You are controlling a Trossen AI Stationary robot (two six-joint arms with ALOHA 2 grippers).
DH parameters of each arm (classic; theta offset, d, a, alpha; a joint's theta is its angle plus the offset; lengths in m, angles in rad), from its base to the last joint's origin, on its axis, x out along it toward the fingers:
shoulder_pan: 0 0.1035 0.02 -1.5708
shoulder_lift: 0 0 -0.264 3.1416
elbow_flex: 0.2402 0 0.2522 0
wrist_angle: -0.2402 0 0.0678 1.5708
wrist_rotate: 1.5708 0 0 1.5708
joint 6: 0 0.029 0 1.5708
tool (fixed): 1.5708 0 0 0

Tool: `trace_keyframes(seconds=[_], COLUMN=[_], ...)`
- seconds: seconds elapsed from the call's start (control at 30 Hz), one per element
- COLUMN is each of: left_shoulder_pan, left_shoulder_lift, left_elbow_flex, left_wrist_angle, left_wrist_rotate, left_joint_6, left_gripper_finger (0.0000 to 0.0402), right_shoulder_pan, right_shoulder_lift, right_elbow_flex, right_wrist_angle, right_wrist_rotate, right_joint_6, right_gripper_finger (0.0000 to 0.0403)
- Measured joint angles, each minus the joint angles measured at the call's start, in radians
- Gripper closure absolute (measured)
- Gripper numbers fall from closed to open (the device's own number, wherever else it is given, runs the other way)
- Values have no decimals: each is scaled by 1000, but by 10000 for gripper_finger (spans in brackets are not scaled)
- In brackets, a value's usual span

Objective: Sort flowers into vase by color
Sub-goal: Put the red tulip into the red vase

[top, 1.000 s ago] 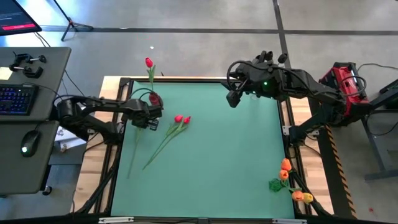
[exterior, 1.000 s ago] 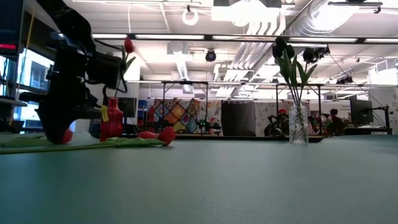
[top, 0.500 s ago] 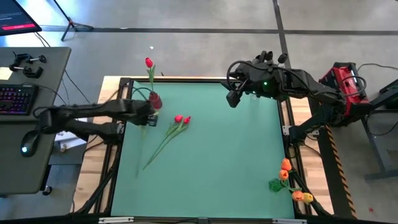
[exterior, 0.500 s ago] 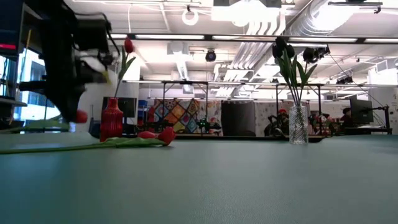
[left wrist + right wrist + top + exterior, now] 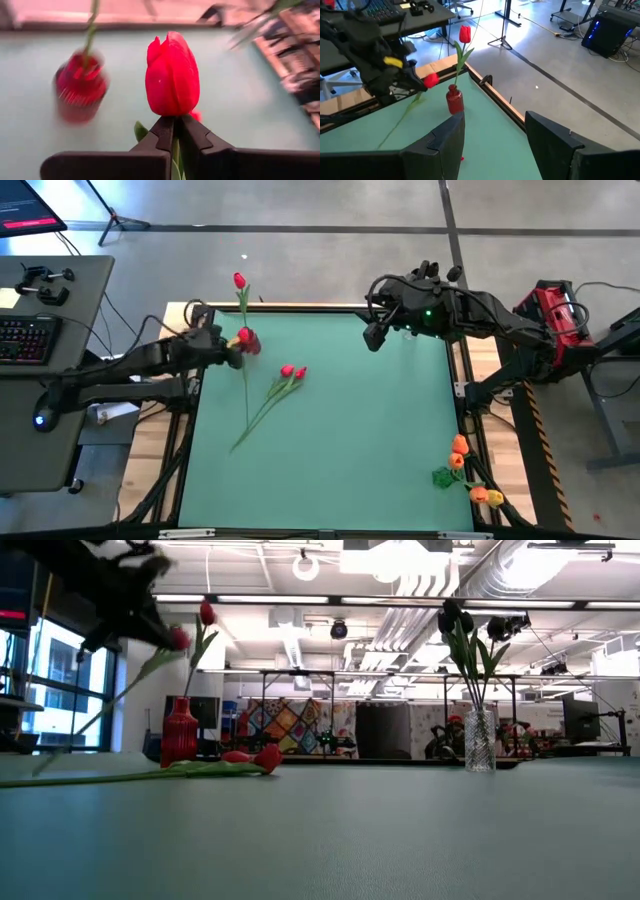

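Red tulip (image 5: 172,75) (lifted) in left claw (image 5: 176,131)

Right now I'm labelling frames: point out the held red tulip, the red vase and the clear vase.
held red tulip (image 5: 171,75), left wrist view, middle of its head.
red vase (image 5: 180,735), low view, its body.
clear vase (image 5: 480,753), low view, glass body.

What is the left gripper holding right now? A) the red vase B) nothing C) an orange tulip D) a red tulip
D: the left gripper is shut on the stem just under a red tulip head, lifted off the table beside the red vase.
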Motion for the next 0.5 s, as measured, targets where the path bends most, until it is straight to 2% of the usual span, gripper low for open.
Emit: trace_keyframes(seconds=[0.2, 0.4, 0.5], left_shoulder_pan=[0, 0, 1], left_shoulder_lift=[-40, -44, -44], left_elbow_flex=[93, 223, 257], left_wrist_angle=[128, 218, 249], left_wrist_rotate=[-40, -216, -255], left_joint_6=[260, 497, 587], left_gripper_finger=[401, 401, 401], right_shoulder_pan=[0, 0, 0], right_shoulder_lift=[0, 0, 0], right_elbow_flex=[0, 0, 0], right_wrist_angle=[0, 0, 0], right_wrist_rotate=[0, 0, 0], right_joint_6=[19, 30, 34], right_gripper_finger=[206, 206, 206])
